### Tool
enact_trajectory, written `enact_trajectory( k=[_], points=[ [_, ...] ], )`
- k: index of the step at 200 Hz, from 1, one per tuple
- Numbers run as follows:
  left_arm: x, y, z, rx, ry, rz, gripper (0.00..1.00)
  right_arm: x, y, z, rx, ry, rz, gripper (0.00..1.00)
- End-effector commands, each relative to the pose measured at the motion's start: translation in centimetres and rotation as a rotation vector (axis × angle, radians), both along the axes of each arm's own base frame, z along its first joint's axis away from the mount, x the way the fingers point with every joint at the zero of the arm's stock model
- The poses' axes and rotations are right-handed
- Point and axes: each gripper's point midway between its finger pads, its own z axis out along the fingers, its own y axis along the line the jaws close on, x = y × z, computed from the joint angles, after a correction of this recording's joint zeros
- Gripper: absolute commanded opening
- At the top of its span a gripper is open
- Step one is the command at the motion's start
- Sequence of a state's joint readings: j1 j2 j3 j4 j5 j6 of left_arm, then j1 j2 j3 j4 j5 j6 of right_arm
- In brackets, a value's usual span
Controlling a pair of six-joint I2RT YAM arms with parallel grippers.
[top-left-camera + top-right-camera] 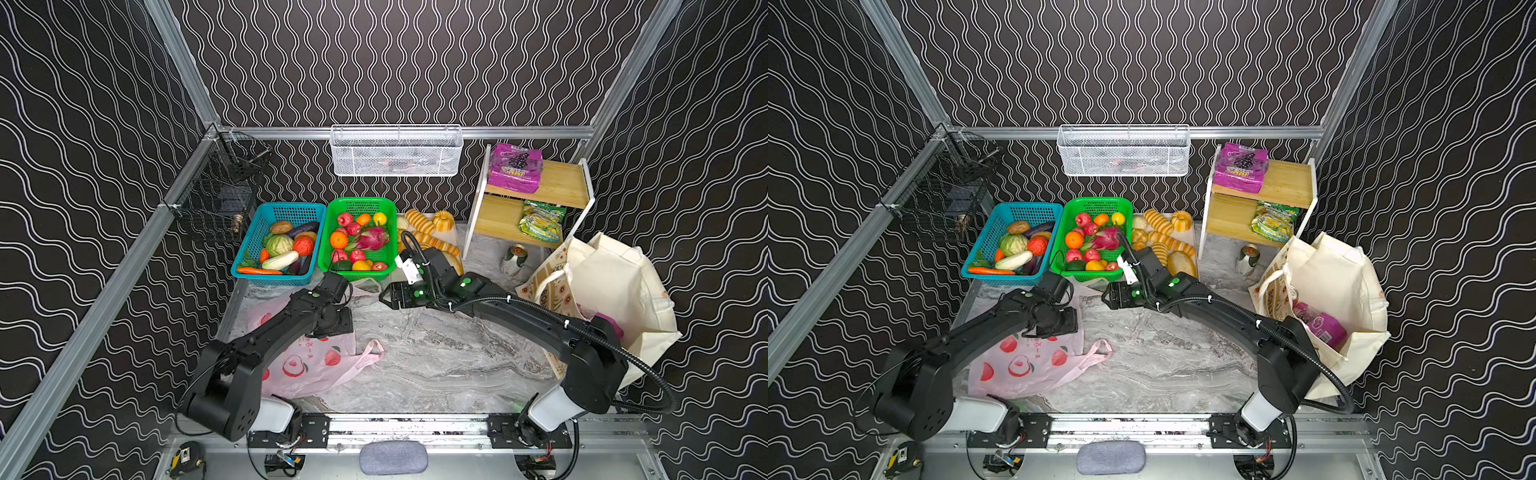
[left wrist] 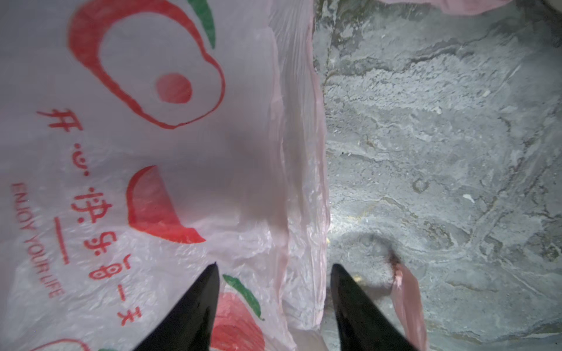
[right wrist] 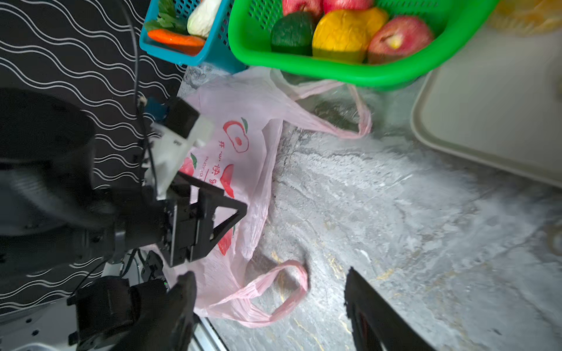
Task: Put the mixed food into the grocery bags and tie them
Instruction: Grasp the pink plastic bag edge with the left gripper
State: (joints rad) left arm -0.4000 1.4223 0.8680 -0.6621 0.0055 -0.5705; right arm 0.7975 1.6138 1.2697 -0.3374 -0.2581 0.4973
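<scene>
2 arms (image 1: 270, 328) (image 1: 519, 316) reach inward (grippers (image 2: 273, 266) (image 3: 269, 272) parted)

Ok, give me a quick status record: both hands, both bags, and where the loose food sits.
left hand: open, over the pink plastic bag's edge
right hand: open, empty, above the table near the green basket
pink plastic bag: flat on table, looks empty
cream tote: standing open, a purple packet inside
purple grape packet: top shelf
snack bag: lower shelf
can: on table below shelf
dragon fruit: in green basket
</scene>
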Motion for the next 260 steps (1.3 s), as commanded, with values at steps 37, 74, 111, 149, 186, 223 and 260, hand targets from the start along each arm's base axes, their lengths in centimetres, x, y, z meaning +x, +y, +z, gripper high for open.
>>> enact_trajectory(
  k=[37, 74, 111, 149, 186, 223, 260],
  points=[
    [0.1, 0.3, -2.2, 0.051, 0.064, -0.031, 0.54, 0.0, 1.3, -0.8, 0.048, 0.050, 0.002, 0.77],
    [-0.3, 1.1, -3.4, 0.115, 0.119, -0.064, 0.46, 0.1, 1.6, -1.3, 0.035, 0.060, 0.012, 0.78],
    [-0.7, 1.9, -4.5, 0.171, 0.157, -0.080, 0.37, -0.1, 2.0, -1.6, 0.056, 0.080, 0.019, 0.78],
    [-0.4, 2.1, -3.1, 0.182, 0.125, -0.094, 0.00, -0.1, 1.9, -2.7, 0.042, 0.094, 0.013, 0.78],
    [-0.2, 1.1, 0.1, 0.102, 0.044, -0.088, 0.00, -0.1, 2.5, -4.2, 0.053, 0.149, 0.005, 0.79],
    [-0.8, -1.1, 4.7, -0.075, -0.067, -0.114, 0.00, -0.9, 4.3, -4.2, 0.200, 0.190, 0.091, 0.80],
    [-1.9, -1.8, 7.2, -0.138, -0.102, -0.150, 0.00, -0.3, 5.2, -5.2, 0.203, 0.189, 0.132, 0.79]
  ],
)
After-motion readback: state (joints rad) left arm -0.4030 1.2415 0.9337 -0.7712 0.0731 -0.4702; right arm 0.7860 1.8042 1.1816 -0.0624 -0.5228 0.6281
